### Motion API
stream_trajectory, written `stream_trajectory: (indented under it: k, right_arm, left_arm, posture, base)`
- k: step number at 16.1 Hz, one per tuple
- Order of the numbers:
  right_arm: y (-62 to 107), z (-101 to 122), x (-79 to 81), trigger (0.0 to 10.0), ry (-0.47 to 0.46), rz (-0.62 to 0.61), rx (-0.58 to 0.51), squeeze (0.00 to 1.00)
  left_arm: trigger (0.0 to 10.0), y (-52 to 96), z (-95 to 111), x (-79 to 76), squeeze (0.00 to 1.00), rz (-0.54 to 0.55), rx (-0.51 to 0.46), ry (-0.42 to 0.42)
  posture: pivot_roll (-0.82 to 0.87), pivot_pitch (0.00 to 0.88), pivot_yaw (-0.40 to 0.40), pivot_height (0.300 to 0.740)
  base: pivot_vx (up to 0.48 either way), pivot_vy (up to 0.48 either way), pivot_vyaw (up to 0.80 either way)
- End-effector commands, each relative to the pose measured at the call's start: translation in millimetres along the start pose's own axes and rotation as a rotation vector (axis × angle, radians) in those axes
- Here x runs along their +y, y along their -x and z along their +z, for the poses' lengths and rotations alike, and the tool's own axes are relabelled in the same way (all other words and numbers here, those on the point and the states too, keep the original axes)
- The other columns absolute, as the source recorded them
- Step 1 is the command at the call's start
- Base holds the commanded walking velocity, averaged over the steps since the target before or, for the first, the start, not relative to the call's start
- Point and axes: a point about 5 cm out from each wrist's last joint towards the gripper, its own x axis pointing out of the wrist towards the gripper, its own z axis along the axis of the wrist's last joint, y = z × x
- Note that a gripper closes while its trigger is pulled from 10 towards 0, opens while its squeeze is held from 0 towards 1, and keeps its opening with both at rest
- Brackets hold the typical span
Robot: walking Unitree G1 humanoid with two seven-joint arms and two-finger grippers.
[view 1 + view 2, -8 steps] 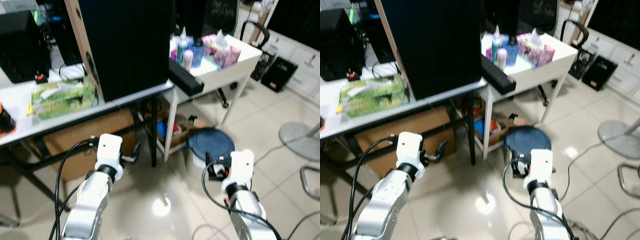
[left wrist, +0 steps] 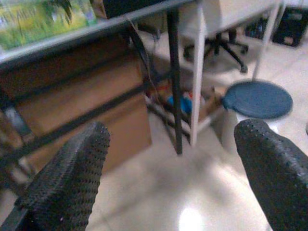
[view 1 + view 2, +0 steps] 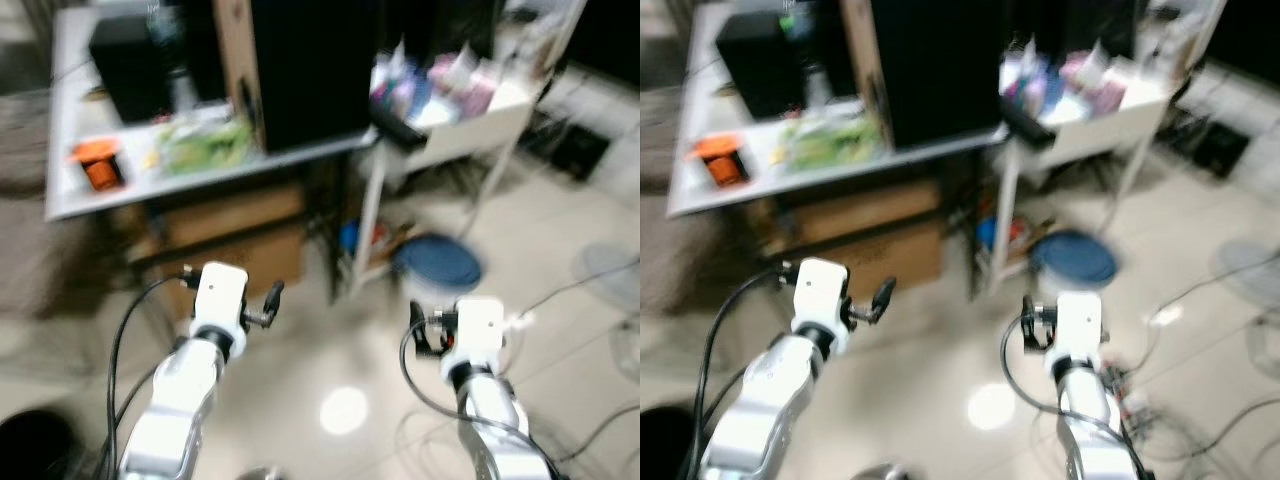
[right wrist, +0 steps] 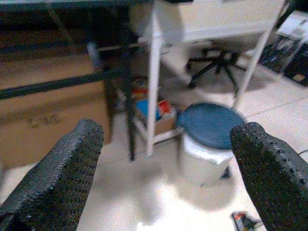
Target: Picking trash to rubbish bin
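Both eye views are pretty blurry for us, but the rubbish bin (image 3: 436, 266) with its blue lid sits on the floor by the white worktop (image 3: 470, 125). Left wrist view: our left claw (image 2: 166, 178) is spread wide, empty. Right wrist view: our right claw (image 4: 166, 175) is wide too, bin ahead.

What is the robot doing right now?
It is tidying up trash, but it holds nothing at this moment. Both arms reach forward over the shiny floor, with the left tool and right tool open and empty. Ahead, by the white table, stands a white bin with a blue lid, shut.
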Motion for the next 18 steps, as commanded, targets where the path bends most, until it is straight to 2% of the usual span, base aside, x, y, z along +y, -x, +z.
stream_trajectory:
  k: [1, 4, 11, 14, 18]
  right_arm:
    - [-0.6, 2, 1.0, 10.0, -0.003, 0.009, -0.002, 0.00]
    - [-2.9, 3, 1.0, 10.0, 0.007, 0.017, -0.007, 0.00]
    - [-8.2, 6, -1.3, 10.0, 0.033, 0.001, -0.016, 0.00]
    - [-9.8, 0, 8.1, 10.0, 0.066, 0.079, -0.001, 0.00]
    - [-13.1, 4, 18.8, 10.0, 0.086, 0.158, -0.022, 0.00]
  left_arm:
    - [10.0, -1.1, 8, 1.0, 0.00, 0.004, -0.025, -0.019]
    - [10.0, 2.3, 7, 3.2, 0.00, 0.009, -0.021, -0.027]
    - [10.0, -3.7, 10, 2.8, 0.00, 0.012, -0.032, -0.028]
    - [10.0, -4.4, 0, 11.3, 0.00, 0.053, -0.005, -0.034]
    - [10.0, -2.1, 1, 11.3, 0.00, 0.070, -0.013, -0.030]
  posture:
    - [-0.04, 0.000, 0.020, 0.740]
    - [-0.04, 0.000, 0.013, 0.740]
    - [-0.05, 0.000, 0.010, 0.740]
    - [-0.04, 0.000, -0.008, 0.740]
    - [-0.02, 0.000, -0.032, 0.740]
  base:
    - [-0.270, 0.000, 0.00]
    - [-0.271, 0.000, 0.00]
    - [-0.270, 0.000, 0.00]
    - [-0.270, 0.000, 0.00]
    - [-0.270, 0.000, 0.80]
